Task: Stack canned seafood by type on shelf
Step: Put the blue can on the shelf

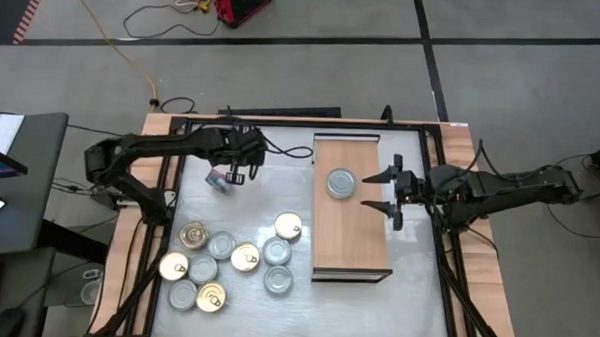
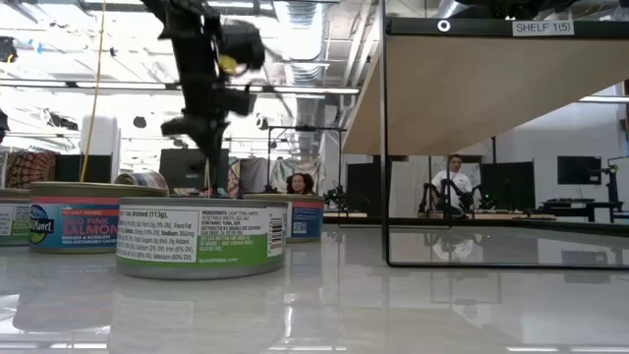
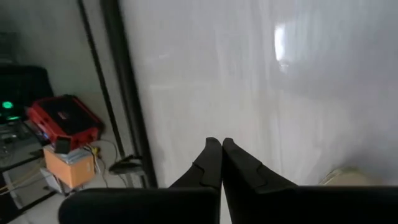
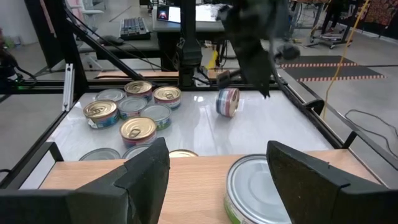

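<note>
The shelf is a light-wood board with a dark frame on the table's right half. One silver-lid tin stands on it, also seen in the right wrist view. My right gripper is open, just right of that tin, its fingers level with it and apart from it. My left gripper is shut over the table's far left part, holding nothing. Just beside it a tin stands tipped on its edge on the table. Several gold-lid and silver-lid tins sit clustered on the table's near left part.
In the low view the shelf stands raised on its thin dark frame, labelled SHELF 1(5). The nearest tin has a green label. Bare table lies between the cluster and the far edge. People sit in the room behind.
</note>
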Controlling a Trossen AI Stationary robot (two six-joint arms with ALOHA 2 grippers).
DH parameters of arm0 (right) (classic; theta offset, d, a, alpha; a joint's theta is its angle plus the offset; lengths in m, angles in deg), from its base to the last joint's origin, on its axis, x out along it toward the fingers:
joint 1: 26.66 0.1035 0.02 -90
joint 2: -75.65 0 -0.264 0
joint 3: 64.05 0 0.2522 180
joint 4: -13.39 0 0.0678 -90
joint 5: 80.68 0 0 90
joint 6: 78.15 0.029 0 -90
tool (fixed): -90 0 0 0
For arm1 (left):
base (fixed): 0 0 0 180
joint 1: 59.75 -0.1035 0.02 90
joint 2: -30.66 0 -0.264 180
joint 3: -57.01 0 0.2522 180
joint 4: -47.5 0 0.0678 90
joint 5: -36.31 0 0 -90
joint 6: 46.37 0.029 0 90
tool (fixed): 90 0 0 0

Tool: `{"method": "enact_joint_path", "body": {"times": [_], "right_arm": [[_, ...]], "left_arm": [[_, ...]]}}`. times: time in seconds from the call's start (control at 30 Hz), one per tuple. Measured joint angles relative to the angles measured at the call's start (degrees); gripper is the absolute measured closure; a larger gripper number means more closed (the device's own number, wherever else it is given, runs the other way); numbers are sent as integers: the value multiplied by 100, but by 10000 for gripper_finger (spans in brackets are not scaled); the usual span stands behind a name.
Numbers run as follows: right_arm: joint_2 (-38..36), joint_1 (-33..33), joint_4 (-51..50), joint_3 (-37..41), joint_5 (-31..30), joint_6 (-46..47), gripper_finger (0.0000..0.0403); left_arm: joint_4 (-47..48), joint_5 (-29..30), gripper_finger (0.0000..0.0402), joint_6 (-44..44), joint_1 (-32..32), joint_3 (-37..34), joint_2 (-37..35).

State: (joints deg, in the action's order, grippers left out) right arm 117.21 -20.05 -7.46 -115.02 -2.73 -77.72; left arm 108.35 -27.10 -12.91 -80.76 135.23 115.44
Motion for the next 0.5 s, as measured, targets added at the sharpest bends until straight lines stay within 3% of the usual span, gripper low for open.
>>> {"method": "enact_joint_path", "body": {"times": [0.17, 0.5], "right_arm": [[0, 13, -35, 0, 0, 65, 108], [134, -44, -15, 4, 0, 19, 108]], "left_arm": [[872, 72, 340, -550, 439, -1, -221], [1756, 44, 112, -1384, 1639, -41, -209]]}}
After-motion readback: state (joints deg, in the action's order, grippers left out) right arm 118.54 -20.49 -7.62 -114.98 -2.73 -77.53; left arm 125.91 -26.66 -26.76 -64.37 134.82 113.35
